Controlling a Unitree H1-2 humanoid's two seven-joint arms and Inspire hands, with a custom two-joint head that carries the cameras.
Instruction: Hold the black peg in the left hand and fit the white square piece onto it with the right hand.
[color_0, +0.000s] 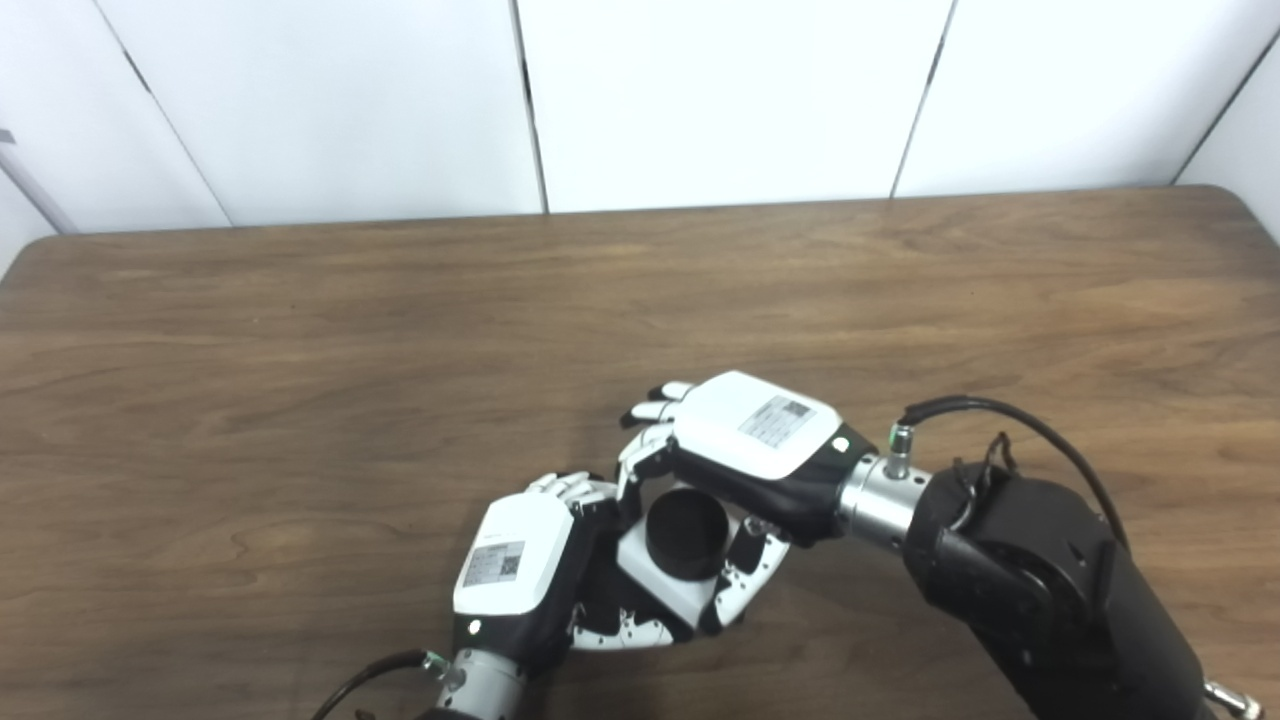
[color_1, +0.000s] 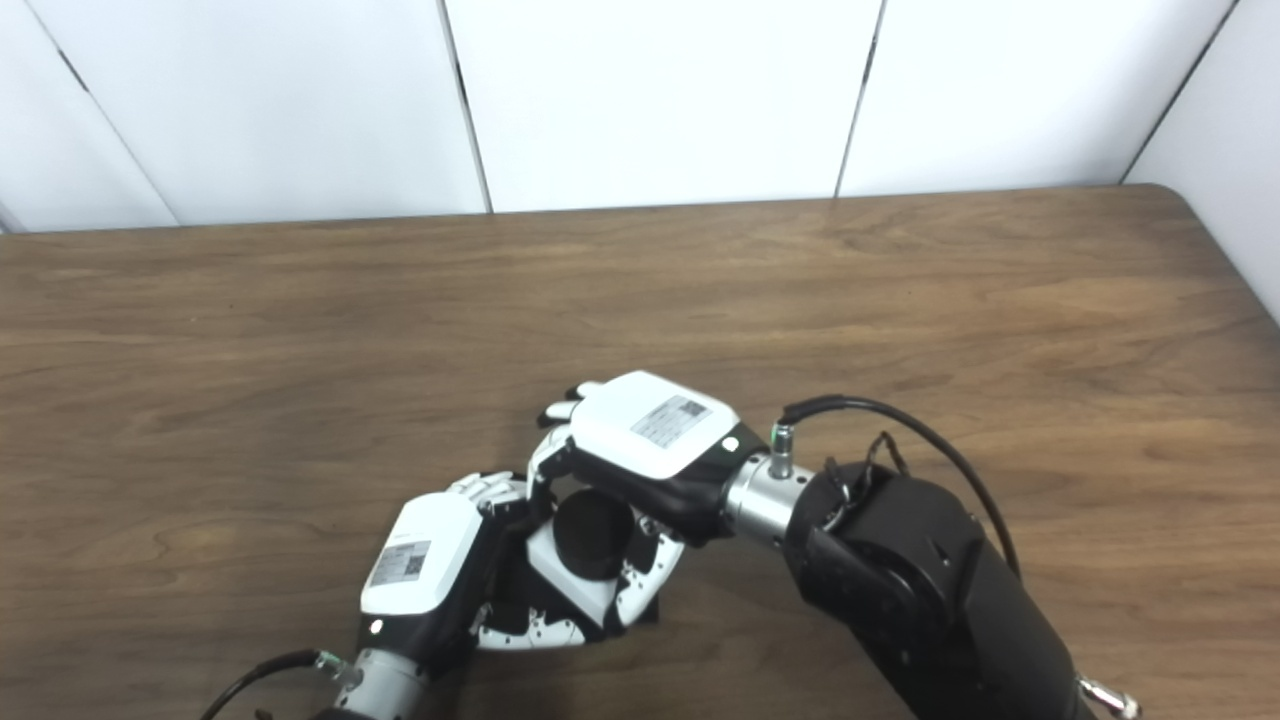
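A: Sitting through the middle of the white square plastic piece, the black round peg shows its flat top above the white face, so I judge the fit at least begun, maybe nearly done.

B: Where is the pair held?

A: Between both hands, low over the brown wood-grain tabletop, near its front edge. The left hand is closed in from the left side, its fingers curling beneath the piece; whether they grip the peg's lower end or only the piece, I cannot tell, since that part is hidden.

B: And the other?

A: The right hand reaches over from the right, clenched around the white piece, with fingers at its far edge and its thumb at the near right.

B: What remains?

A: Judging by this alone, pressing the piece fully down, if it is not seated already, then letting go. How deep the peg sits cannot be read.
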